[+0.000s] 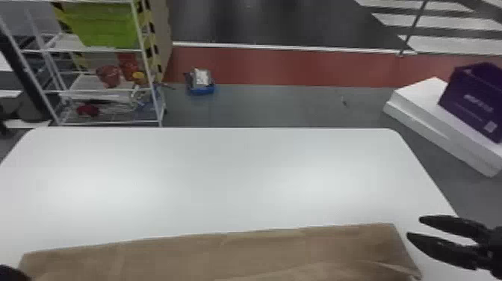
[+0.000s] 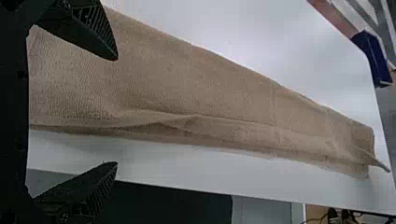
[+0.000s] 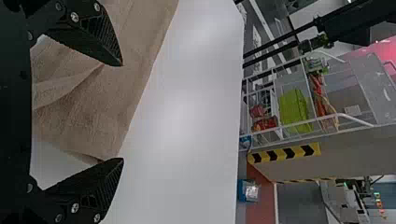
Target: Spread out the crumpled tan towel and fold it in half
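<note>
The towel was seemingly halved, creases unsmoothed towards 4 o'clock; left hand and right hand were spread.

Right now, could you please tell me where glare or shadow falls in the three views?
Head view: two soft glare patches on the table, one toward each side; left wrist view: a paler glow on the table, and faint shade beside one long edge of the towel; right wrist view: soft glare on the table beyond the towel.
</note>
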`<control>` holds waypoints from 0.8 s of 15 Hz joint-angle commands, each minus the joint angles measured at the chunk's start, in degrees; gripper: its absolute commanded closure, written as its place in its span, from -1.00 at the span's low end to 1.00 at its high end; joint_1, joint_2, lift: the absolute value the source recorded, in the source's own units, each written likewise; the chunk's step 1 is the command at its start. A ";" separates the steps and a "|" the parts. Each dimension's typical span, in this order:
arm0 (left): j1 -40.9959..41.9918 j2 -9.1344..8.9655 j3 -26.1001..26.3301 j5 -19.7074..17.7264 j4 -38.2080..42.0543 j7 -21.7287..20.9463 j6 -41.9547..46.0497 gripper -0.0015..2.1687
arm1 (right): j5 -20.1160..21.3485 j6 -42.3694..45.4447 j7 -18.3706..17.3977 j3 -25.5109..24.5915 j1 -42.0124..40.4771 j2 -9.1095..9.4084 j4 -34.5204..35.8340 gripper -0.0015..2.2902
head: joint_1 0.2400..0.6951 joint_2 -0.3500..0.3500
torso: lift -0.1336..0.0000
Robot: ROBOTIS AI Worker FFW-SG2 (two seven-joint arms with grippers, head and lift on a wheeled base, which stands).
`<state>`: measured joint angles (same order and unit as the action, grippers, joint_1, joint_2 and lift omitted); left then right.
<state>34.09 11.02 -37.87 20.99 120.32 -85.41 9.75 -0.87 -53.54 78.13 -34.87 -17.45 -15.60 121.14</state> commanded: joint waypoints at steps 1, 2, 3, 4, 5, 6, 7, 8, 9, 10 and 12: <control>-3.85 -0.38 -2.64 -5.17 -2.63 4.28 -5.49 -0.94 | -0.45 -10.75 0.19 4.20 3.30 1.28 3.84 -0.85 | 1.00 -0.06 | -0.85; -5.88 -0.38 -3.52 -8.25 -4.39 7.71 -11.47 -0.94 | -0.27 -12.16 0.19 5.87 5.41 1.89 4.10 -0.89 | 1.00 0.07 | -0.85; -8.69 -0.47 -4.84 -11.76 -7.38 9.29 -16.22 -0.93 | 0.78 -14.45 0.19 9.12 7.96 1.89 4.19 -0.91 | 1.00 0.21 | -0.85; -10.89 -0.47 -5.81 -15.02 -10.63 11.40 -17.80 -0.93 | 2.37 -16.56 0.19 12.37 9.46 1.98 4.46 -0.91 | 1.00 0.47 | -0.85; -12.29 -0.38 -6.16 -16.77 -12.83 13.34 -19.56 -0.93 | 5.53 -17.96 0.19 17.03 11.04 1.89 4.98 -0.90 | 1.00 0.60 | -0.85; -13.52 -0.56 -6.42 -18.53 -14.76 15.71 -20.96 -0.93 | 9.75 -17.96 0.19 21.86 12.62 1.89 5.33 -0.89 | 1.00 0.73 | -0.85; -14.05 -0.56 -6.60 -19.50 -15.64 17.82 -23.07 -0.93 | 12.82 -19.54 0.19 26.43 14.73 1.28 5.33 -0.88 | 1.00 0.83 | -0.85; -14.67 -0.56 -7.04 -19.94 -15.99 19.66 -25.71 -0.93 | 16.43 -23.94 0.19 32.67 17.28 -0.22 5.33 -0.88 | 1.00 0.94 | -0.85; -15.46 -0.56 -7.39 -20.11 -16.08 21.77 -30.98 -0.93 | 18.10 -27.28 0.19 38.30 19.83 -1.36 5.33 -0.87 | 1.00 1.00 | -0.85; -15.98 -0.56 -8.01 -20.38 -15.99 24.06 -35.38 -0.93 | 19.50 -29.04 0.19 42.34 21.58 -1.53 5.25 -0.87 | 1.00 1.00 | -0.85; -16.51 -0.74 -9.59 -23.01 -16.08 25.99 -37.66 -0.93 | 22.84 -29.74 0.19 50.07 24.84 -1.89 3.31 -0.86 | 1.00 1.00 | -0.85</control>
<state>17.96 10.41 -46.35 -0.31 104.30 -59.71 -25.85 19.37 -82.45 78.14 9.30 5.00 -17.13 125.80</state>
